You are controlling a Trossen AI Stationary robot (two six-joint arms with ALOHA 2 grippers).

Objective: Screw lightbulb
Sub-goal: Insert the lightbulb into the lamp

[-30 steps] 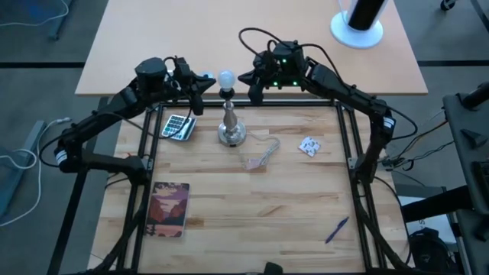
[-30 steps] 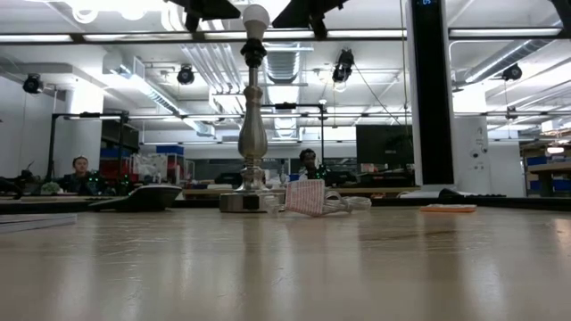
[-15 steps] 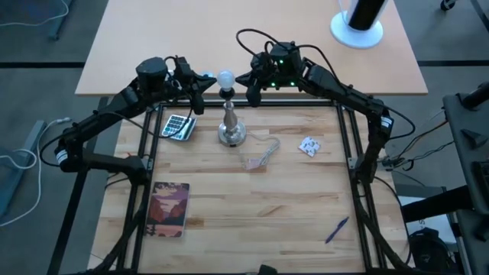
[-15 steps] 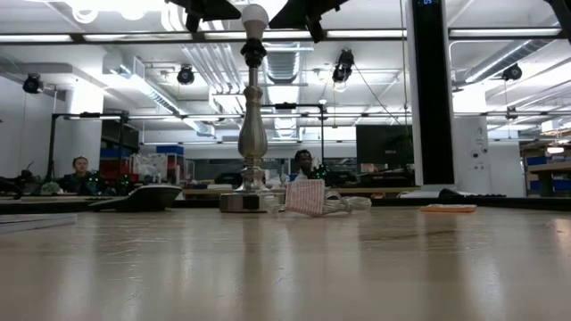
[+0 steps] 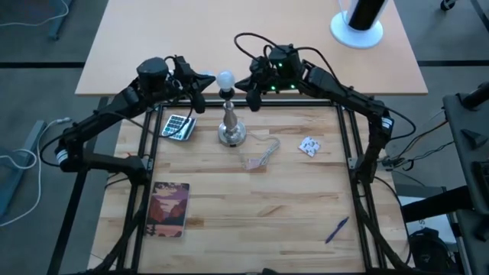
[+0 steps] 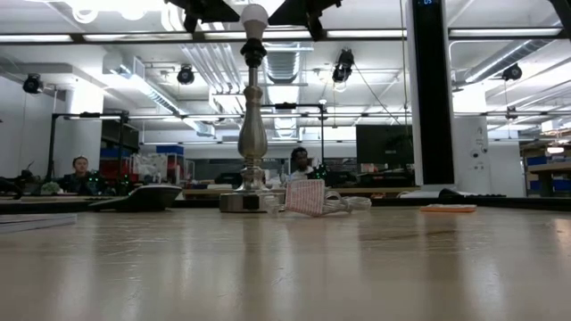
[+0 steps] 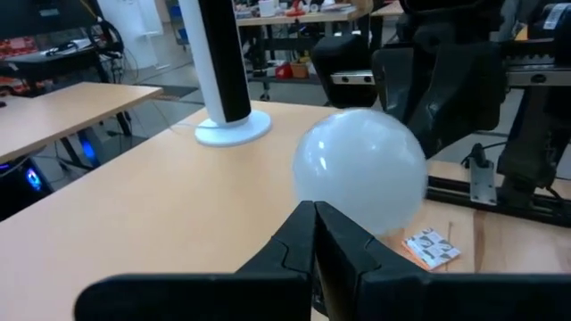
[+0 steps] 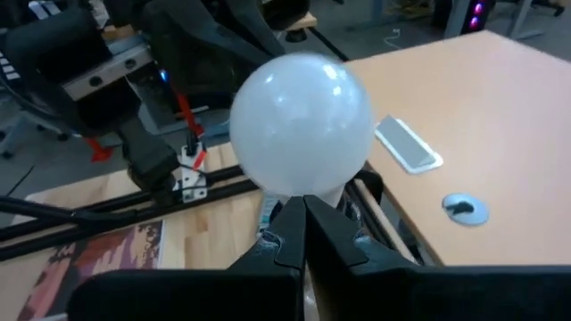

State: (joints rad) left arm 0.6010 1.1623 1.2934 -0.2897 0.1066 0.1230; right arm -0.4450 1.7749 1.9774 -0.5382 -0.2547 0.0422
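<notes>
The white frosted lightbulb [image 5: 225, 79] sits upright in the black socket on top of the silver lamp stand [image 5: 230, 128], which stands on its base at the table's far middle. It also shows in the low view [image 6: 255, 14]. My left gripper [image 5: 201, 81] is shut and level, just left of the bulb. In the left wrist view its gripper tips [image 7: 314, 214] point at the bulb [image 7: 359, 169]. My right gripper [image 5: 246, 82] is shut, just right of the bulb. In the right wrist view its gripper tips [image 8: 303, 209] lie under the bulb's globe [image 8: 302, 125]. My left gripper's shut fingers point level at the bulb's left side from the table's left; I cannot tell whether they touch it. My right gripper's shut fingers point at the bulb's lower right side [image 8: 332, 191] from the table's right; I cannot tell whether they touch it.
A calculator [image 5: 178, 126] lies left of the stand. A pinkish tag with a cord [image 5: 260, 156] and a white packet [image 5: 309, 145] lie to its right. A picture book [image 5: 170, 208] lies near left and a pen [image 5: 336, 229] near right. A black post on a white base [image 5: 357, 21] stands beyond.
My right gripper has gone a little toward the table's left, closer to the bulb. The bulb and the lamp stand have kept still.
</notes>
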